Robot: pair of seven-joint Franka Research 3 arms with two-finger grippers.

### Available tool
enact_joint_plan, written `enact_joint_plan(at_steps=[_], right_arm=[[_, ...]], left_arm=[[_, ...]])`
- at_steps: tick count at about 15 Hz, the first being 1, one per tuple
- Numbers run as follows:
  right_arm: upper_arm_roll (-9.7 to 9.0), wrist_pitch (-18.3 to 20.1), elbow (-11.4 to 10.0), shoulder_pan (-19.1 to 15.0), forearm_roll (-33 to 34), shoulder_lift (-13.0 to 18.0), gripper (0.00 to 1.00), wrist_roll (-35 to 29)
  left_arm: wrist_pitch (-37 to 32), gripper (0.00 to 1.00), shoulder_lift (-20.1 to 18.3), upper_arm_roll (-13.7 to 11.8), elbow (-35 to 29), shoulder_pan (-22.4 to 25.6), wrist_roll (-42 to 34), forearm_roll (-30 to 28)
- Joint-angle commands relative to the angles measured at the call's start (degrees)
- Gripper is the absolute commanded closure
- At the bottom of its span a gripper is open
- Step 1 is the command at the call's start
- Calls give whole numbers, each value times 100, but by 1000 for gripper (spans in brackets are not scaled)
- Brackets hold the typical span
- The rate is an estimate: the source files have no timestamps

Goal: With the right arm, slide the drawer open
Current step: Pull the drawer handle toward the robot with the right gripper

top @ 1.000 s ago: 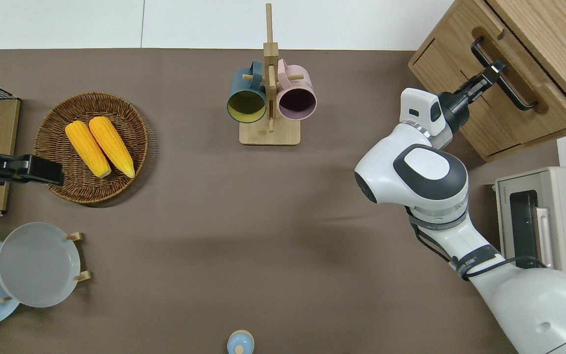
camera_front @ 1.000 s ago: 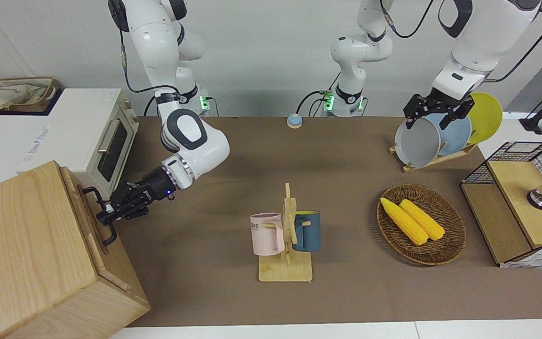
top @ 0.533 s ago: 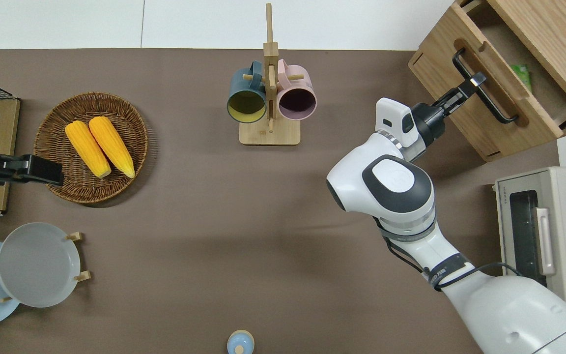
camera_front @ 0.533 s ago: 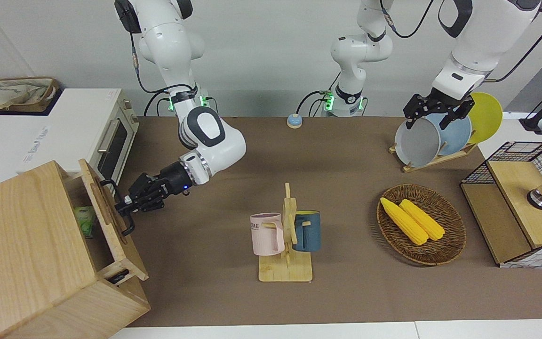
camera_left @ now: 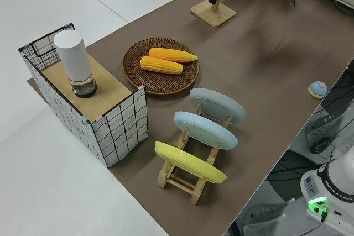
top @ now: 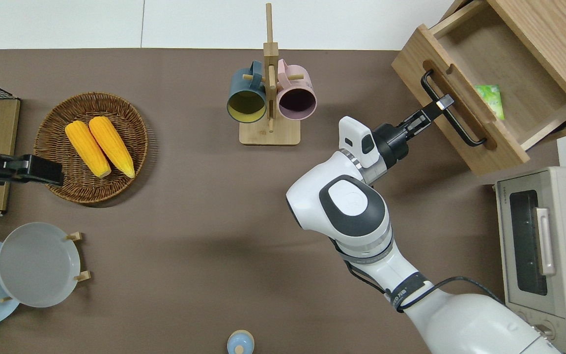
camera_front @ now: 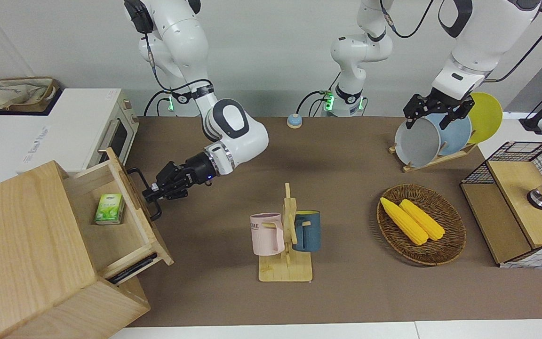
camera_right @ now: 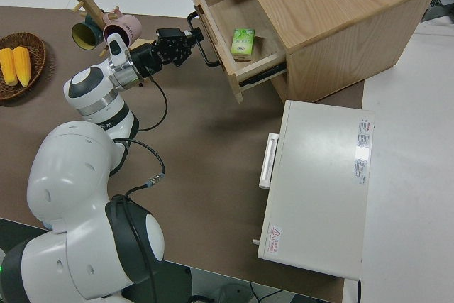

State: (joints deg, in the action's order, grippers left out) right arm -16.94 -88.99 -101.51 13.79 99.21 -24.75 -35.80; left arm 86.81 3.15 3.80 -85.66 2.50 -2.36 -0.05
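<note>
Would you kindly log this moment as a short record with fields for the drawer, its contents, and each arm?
drawer: drawer pulled well out of the wooden box, interior exposed
handle: black loop handle on the front panel
contents: one small green packet lying on the drawer floor
right gripper: right gripper shut on the handle near its middle
left arm: parked
nearby: white oven on the table, nearer to the robots than the box, door closed
</note>
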Motion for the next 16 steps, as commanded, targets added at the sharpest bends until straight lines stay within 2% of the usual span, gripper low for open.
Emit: enact_joint_plan(at_steps=[1,9,16], right_arm=[[-20,294,122,352,-358,14,1000,223],[-20,1032,281,1038,-886,-21,1000,389],[-20,1323,325,1425,-1106,-109,1000,390]], left_arm=[[-103,7,-25,-2,49,-39,60,102],[-103,7,-25,-2,49,-39,60,102],[-103,7,-25,-2,49,-39,60,102]])
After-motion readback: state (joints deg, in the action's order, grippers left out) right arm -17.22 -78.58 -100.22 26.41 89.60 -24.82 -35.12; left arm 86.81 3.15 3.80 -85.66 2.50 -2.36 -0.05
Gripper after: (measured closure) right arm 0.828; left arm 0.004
